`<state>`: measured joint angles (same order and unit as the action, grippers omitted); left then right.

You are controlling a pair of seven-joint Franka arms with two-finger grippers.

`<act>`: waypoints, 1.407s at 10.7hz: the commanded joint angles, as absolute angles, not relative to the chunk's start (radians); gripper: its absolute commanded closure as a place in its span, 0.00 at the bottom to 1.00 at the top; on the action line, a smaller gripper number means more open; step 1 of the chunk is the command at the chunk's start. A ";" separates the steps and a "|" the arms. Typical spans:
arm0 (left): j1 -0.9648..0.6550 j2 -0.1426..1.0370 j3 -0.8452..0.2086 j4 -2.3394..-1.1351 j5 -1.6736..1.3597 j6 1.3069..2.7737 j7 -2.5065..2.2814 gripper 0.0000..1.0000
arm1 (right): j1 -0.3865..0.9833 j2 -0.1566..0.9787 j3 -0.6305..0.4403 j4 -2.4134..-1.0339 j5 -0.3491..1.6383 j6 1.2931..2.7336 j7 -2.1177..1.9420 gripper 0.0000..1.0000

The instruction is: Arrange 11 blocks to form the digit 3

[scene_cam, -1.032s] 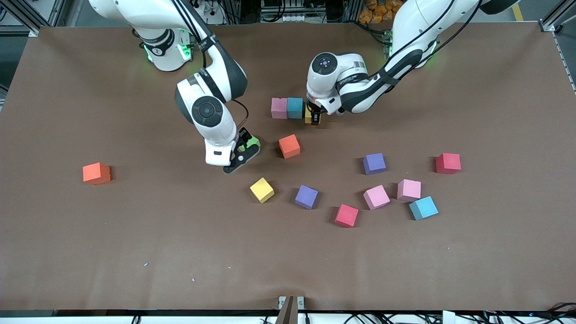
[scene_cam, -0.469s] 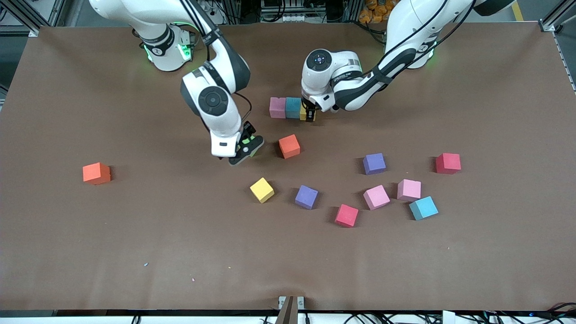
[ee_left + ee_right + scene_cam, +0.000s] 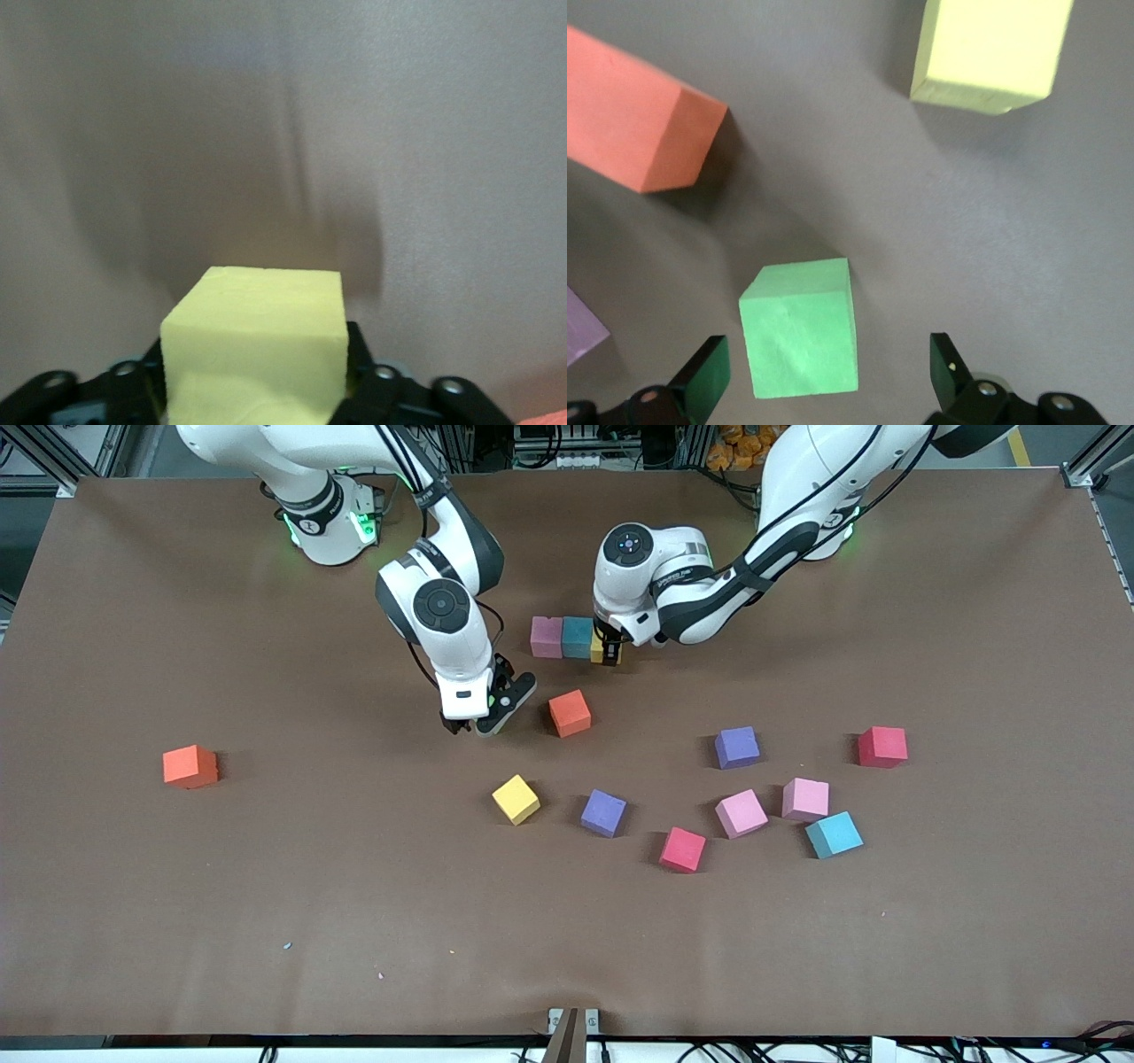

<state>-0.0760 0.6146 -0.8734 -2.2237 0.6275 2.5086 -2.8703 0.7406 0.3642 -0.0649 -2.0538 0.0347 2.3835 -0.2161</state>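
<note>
A pink block point(image 3: 547, 637) and a teal block point(image 3: 578, 637) stand in a row near the robots. My left gripper point(image 3: 608, 654) is opening around a yellow block point(image 3: 599, 652), low against the teal block's free side. The left wrist view shows that block point(image 3: 257, 341) filling the gripper point(image 3: 257, 385). My right gripper point(image 3: 483, 722) is coming down beside an orange block point(image 3: 569, 713). Its fingers are open above a green block point(image 3: 799, 341), which lies on the table untouched; the gripper point(image 3: 828, 356) hides this block in the front view.
Loose blocks lie nearer the front camera: yellow point(image 3: 516, 799), purple point(image 3: 603, 812), red point(image 3: 682, 849), two pink point(image 3: 741, 813) point(image 3: 804, 798), teal point(image 3: 833, 833), purple point(image 3: 736, 747), red point(image 3: 882, 746). An orange block point(image 3: 190, 766) sits alone toward the right arm's end.
My right gripper came down over the green block, and the green block dropped out of the front view. My left gripper pushed the yellow block up to the teal block.
</note>
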 commanded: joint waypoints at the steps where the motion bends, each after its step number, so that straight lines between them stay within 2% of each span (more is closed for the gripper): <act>1: -0.112 0.601 -0.885 -2.215 0.701 2.453 -3.286 0.00 | 0.759 0.357 -0.064 -2.105 0.020 2.437 -0.224 0.00; 4: -0.097 0.581 -0.909 -2.200 0.699 2.386 -3.284 0.00 | 0.785 0.400 -0.064 -2.131 0.020 2.528 -0.224 0.00; 7: -0.072 0.568 -0.957 -2.168 0.664 2.318 -3.280 0.00 | 0.773 0.414 -0.064 -2.129 0.018 2.528 -0.233 0.00; 10: -0.003 0.568 -1.056 -2.157 0.653 2.254 -3.275 0.00 | 0.770 0.442 -0.064 -2.128 0.018 2.548 -0.232 0.00; 11: 0.044 0.568 -1.104 -2.157 0.653 2.229 -3.249 0.00 | 0.767 0.443 -0.064 -2.126 0.018 2.548 -0.232 0.24; 12: 0.101 0.568 -1.152 -2.157 0.653 2.200 -3.213 0.00 | 0.759 0.451 -0.064 -2.125 0.018 2.548 -0.227 0.58; 13: 0.164 0.569 -1.195 -2.157 0.653 2.178 -3.167 0.00 | 0.753 0.451 -0.064 -2.125 0.020 2.548 -0.222 0.88; 14: 0.198 0.568 -1.201 -2.154 0.655 2.177 -3.118 0.00 | 0.740 0.451 -0.063 -2.126 0.032 2.546 -0.219 1.00; 15: 0.215 0.569 -1.200 -2.142 0.655 2.177 -3.052 0.00 | 0.732 0.448 -0.063 -2.126 0.063 2.542 -0.213 1.00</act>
<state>0.1903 0.5796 -1.1675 -2.1379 0.6011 2.1970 -2.8118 0.7588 0.4505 -0.0718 -2.1193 0.0417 2.5385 -0.2227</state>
